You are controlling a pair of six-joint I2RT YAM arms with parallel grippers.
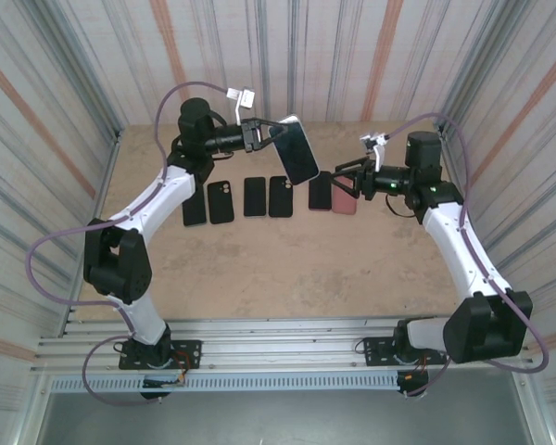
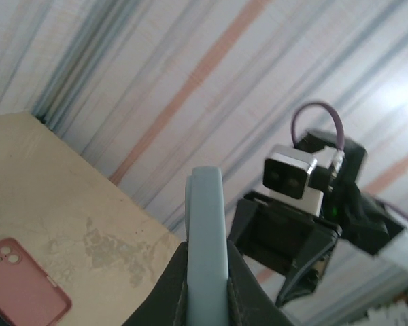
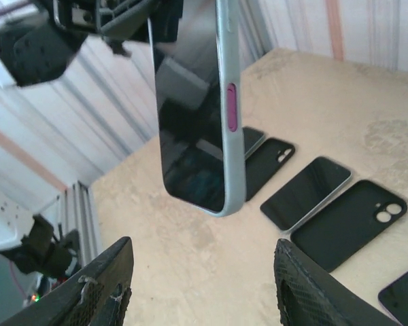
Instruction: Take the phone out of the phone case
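Pale-blue cased phone clamped in L hand, held aloft; R hand spread apart, empty, just beside it.

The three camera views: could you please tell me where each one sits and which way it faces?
Top external: above and behind the bases, looking down on the table; both arms, left gripper and right gripper show.
Left wrist: on the left arm, facing the right arm's wrist camera; its own fingers clamp the cased phone.
Right wrist: on the right arm, facing the left arm; its own open fingers at the bottom.
Shared: both wrist views show the cased phone and the opposite gripper.
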